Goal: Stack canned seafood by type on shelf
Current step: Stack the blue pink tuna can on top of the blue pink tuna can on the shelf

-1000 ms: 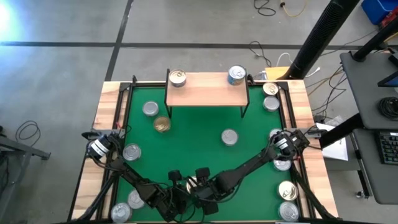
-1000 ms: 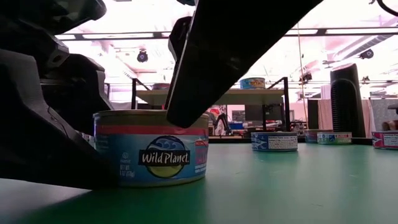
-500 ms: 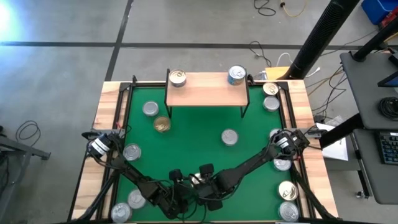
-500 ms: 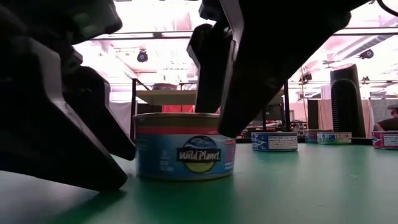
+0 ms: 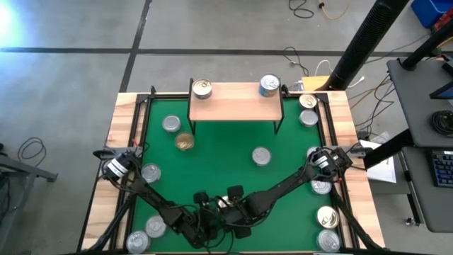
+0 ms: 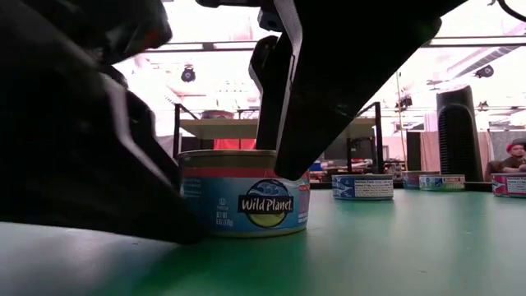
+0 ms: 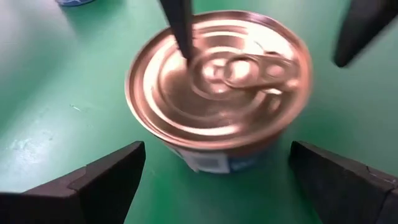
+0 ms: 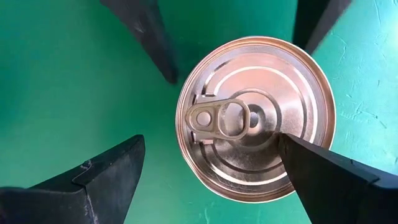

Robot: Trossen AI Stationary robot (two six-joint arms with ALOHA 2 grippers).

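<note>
A short blue-sided can of seafood [image 6: 242, 193] with a shiny pull-tab lid [image 8: 255, 137] stands upright on the green mat near the table's front edge. Both grippers crowd around it. My left gripper [image 7: 216, 149] is open, low on the can's left, with a finger on either side of the can and apart from it. My right gripper [image 8: 210, 142] is open and points steeply down at the can from the right. The shelf [image 5: 236, 101] stands at the far edge with one can [image 5: 202, 88] at its left end and another [image 5: 269, 86] at its right end. My right gripper has one fingertip [image 7: 185, 53] over the far part of the can's lid, coming from above. I cannot tell whether it touches the lid. Its other finger [image 7: 360, 28] stands off to the side of the can.
Several loose cans lie around the mat: far left [image 5: 170, 125], centre [image 5: 261, 156], near left [image 5: 155, 227] and along the right edge [image 5: 326, 216]. A black frame and wooden border ring the mat. A person [image 6: 514, 156] sits in the room beyond.
The can has slid a little toward the table's right and stays upright. My left gripper has moved in toward it, low and to the right, and in the low view now covers its left side. My right gripper has tipped a little over the can.
</note>
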